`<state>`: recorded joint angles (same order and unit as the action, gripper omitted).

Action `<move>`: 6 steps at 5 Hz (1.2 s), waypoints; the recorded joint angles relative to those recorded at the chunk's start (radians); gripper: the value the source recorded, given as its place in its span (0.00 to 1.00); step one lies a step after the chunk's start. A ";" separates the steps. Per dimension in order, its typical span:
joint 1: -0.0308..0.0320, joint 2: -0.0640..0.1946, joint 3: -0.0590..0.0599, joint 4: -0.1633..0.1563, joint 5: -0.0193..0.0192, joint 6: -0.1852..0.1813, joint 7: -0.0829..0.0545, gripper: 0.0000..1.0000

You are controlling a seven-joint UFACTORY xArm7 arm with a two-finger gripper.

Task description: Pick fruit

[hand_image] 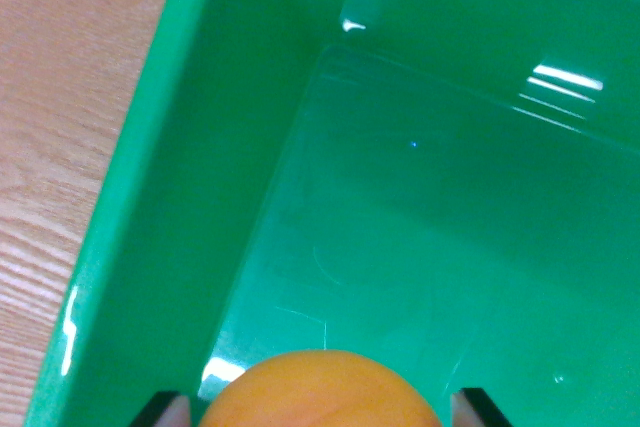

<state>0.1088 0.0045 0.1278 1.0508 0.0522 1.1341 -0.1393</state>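
**Orange fruit between the fingertips, over the green bin**

Wood-grain tabletop (60,147) fills the wrist view's left side, pale and streaked, and it is the only surface you see outside the container.

Start at the bottom edge, where your gripper (320,409) shows only as two dark fingertips (165,409), one on each side of the frame. Between them sits a round orange fruit (320,392), smooth-skinned and cut off by the bottom edge, so you see only its upper half. Both tips stand right at the fruit's sides, yet the contact points fall at or below the frame edge, so you cannot tell whether the jaws are clamped on it or merely bracketing it.

Move outward and you meet the green plastic bin (150,247). Its near wall slopes up along the wrist view's left, and a second wall crosses the top, the two meeting at a corner near the top centre. The floor of the bin is bare green plastic with faint scuffs and a few bright light reflections. Whether the fruit rests on that floor or hangs above it is not clear from this angle.

You will find no readable label, brand or writing on the bin or the fruit. The bin's far side runs out of frame.
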 joint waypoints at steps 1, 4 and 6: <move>0.0000 0.000 0.000 0.000 0.0000 0.000 0.000 1.00; -0.0014 -0.033 -0.001 0.061 0.0024 0.094 0.001 1.00; -0.0020 -0.049 -0.001 0.089 0.0036 0.138 0.001 1.00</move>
<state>0.1068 -0.0440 0.1264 1.1402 0.0557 1.2717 -0.1384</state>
